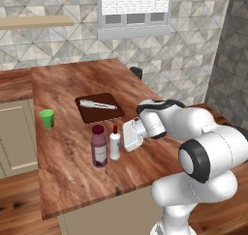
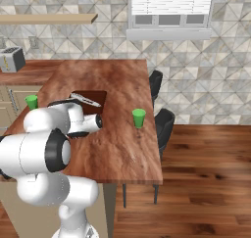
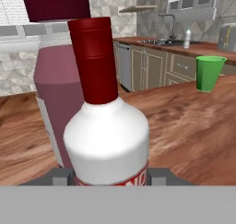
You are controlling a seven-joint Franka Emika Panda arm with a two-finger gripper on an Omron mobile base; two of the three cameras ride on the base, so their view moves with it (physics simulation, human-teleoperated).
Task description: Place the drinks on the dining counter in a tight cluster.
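Observation:
On the dining counter (image 1: 72,181) a slim white bottle with a red cap (image 1: 115,143) stands upright right next to a wide dark-purple bottle with a maroon cap (image 1: 99,147). My gripper (image 1: 124,141) reaches in from the right and is shut on the white bottle's body. In the hand view the white bottle (image 3: 106,135) is close up between the fingers, with the purple bottle (image 3: 57,108) just behind it. A small clear bottle (image 3: 187,38) stands far off beside the sink. My arm crosses the counter (image 2: 127,149) in the right base view.
A dark cutting board (image 1: 99,110) with a pale utensil (image 1: 98,104) lies behind the bottles. A green cup (image 1: 47,118) stands at the counter's left, and another green cup (image 2: 139,118) near its right edge. Dark chairs (image 2: 163,124) line that side. A toaster (image 2: 11,59) sits on the back counter.

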